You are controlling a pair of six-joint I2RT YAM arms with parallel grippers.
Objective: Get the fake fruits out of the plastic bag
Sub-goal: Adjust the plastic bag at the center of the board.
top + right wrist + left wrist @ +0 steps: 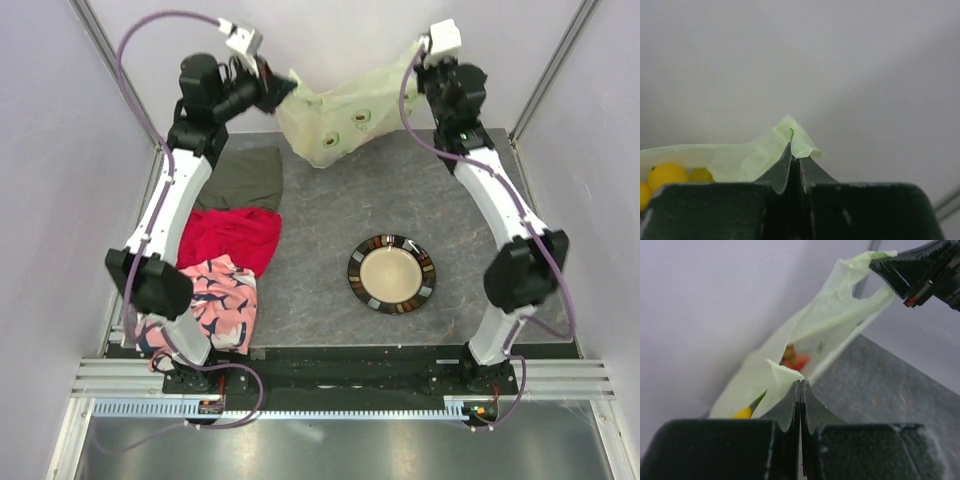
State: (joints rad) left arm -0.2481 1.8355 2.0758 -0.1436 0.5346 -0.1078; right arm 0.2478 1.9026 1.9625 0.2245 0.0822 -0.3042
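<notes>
The left gripper (801,386) is pinched tight on one edge of the plastic bag (810,330). The right gripper (795,156) is pinched tight on the other edge. The bag hangs between them at the far side of the table (330,220), stretched from side to side. The fake fruits (795,361) sit down in the saggy bottom, below both grippers. The sag looks closer to the left one. To get them out, I think one end must go lower so they roll out. The plate (356,275) sits well apart, nearer the arms.
</notes>
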